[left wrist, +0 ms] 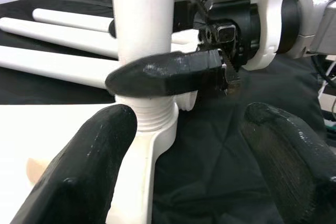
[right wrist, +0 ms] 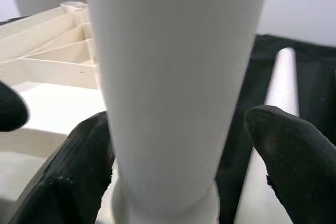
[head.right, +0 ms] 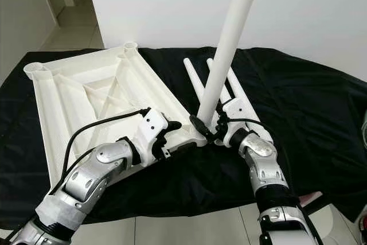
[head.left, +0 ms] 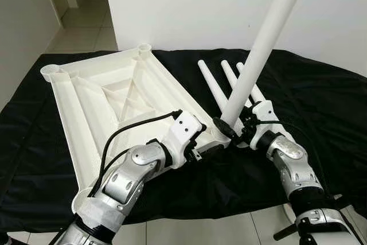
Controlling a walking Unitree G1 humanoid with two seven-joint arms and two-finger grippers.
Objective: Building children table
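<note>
Right gripper of mine brackets the tall white plastic leg just above its threaded base, fingers around it; left gripper gapes empty. Leaning, it may cross-thread in the white tabletop's corner socket.

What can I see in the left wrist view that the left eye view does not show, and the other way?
Left wrist view: the threads at the foot of the upright leg, entering the corner socket. Left eye view: the whole upside-down tabletop on the black cloth, and both arms. Both: the right gripper around the leg, and three spare legs.
</note>
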